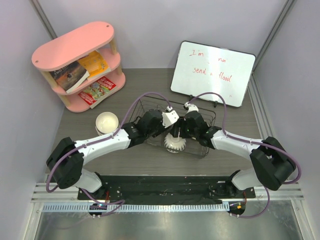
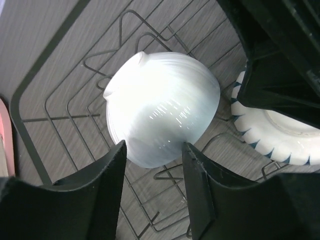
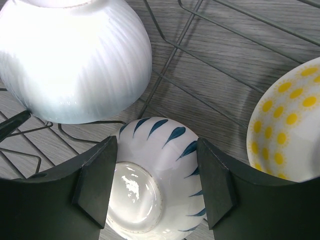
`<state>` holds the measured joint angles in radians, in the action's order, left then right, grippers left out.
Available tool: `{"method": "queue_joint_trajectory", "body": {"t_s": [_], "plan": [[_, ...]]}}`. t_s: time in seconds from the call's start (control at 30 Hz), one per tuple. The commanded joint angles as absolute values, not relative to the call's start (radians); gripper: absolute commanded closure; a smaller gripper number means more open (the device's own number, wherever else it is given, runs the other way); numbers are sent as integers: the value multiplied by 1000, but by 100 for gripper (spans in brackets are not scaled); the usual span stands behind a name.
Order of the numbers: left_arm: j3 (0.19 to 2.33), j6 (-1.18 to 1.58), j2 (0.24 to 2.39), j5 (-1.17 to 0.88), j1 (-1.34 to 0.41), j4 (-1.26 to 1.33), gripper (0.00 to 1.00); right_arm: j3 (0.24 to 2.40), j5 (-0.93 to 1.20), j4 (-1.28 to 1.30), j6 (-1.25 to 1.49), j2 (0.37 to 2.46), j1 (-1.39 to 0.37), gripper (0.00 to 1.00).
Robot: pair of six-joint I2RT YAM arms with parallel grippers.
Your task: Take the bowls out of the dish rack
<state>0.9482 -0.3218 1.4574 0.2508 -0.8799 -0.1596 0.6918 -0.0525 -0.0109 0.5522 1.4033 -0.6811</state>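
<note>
Five bowls can be counted, three in the dish rack [image 1: 150, 105] and a stack of two outside it. The ones outside are cream bowls [image 1: 107, 123]; they stand upright on the table [image 1: 150, 164], to the left of the rack and near the pink shelf [image 1: 75, 42]. In the rack there is a white ribbed bowl [image 2: 162, 107], which lies tipped with its bottom toward the left wrist camera. Just beside it is a blue-and-white bowl [image 3: 150, 185], turned upside down with its foot ring up, at the near side of the rack. A bowl with yellow dots [image 3: 287, 120] is seen only partly at the right edge of the right wrist view. Both arms reach into the rack from opposite sides. The left gripper [image 2: 154, 150] has its fingers [image 2: 100, 185] spread apart, close in front of the ribbed bowl and holding nothing. The right gripper [image 3: 156, 145] also has its fingers [image 3: 97, 180] spread wide, one on each side over the blue-and-white bowl; they seem not to press it, but the contact is not clear. The pink shelf has three levels, and about three books [image 1: 67, 75] lie on them. One whiteboard [image 1: 212, 72] leans behind the rack.
</note>
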Motion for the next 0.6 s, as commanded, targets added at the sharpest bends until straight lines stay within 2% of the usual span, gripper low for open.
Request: {"method": "queue_joint_trajectory", "body": {"t_s": [0.0,0.07,0.17,0.43,0.57], "plan": [[980,-330,1453,256,-867,-71,48,637,51,212,534,1433,-706,34],[982,-334,1459,241,-867,-80,47,637,52,212,535,1431,-704,33],[983,-336,1444,207,-867,-112,39,631,54,215,534,1422,-704,33],[934,-396,1381,192,-867,-153,28,623,77,213,518,1423,-706,25],[910,-442,1379,178,-867,-182,27,620,87,215,514,1427,-706,24]]}}
